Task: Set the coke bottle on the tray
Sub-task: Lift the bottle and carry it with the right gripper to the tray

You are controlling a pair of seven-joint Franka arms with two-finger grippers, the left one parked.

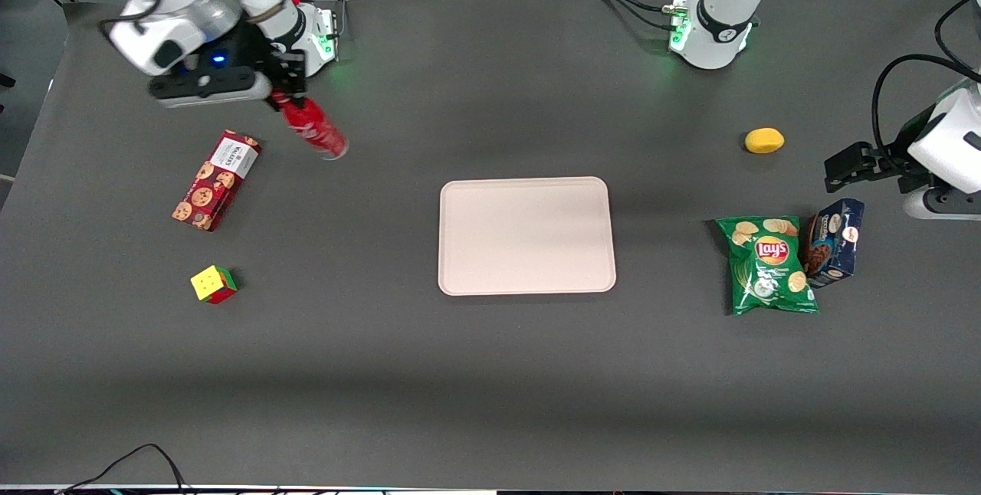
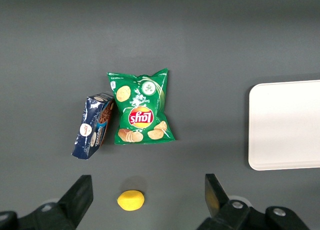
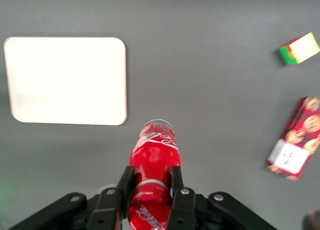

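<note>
Nearest the front camera sits the cube [image 1: 214, 284], with the cookie box [image 1: 217, 180] a little farther from that camera, both toward my working arm's end of the table. Farther again, my gripper [image 1: 285, 96] holds the bottle [image 1: 314, 129] by its upper part, so the base hangs free and tilts out toward the tray [image 1: 526, 235]. I judge the bottle is lifted off the table, though from this angle I cannot be sure. The tray lies flat mid-table with nothing on it, well apart from the bottle. That leaves me a clear carry with nothing in between.

From the parked arm's wrist I see only the chips [image 2: 140, 108], the blue box [image 2: 93, 125] leaning on the bag, the lemon [image 2: 131, 200] and one end of the tray [image 2: 286, 124]. All of these sit toward the parked arm's end, out of my path.

On the working wrist camera the fingers [image 3: 123, 186] clamp the bottle [image 3: 153, 162] from both sides, with the body sticking out past the fingertips. The tray [image 3: 65, 80] shows bare, while the cookie box [image 3: 296, 140] and cube [image 3: 299, 48] lie well clear.
</note>
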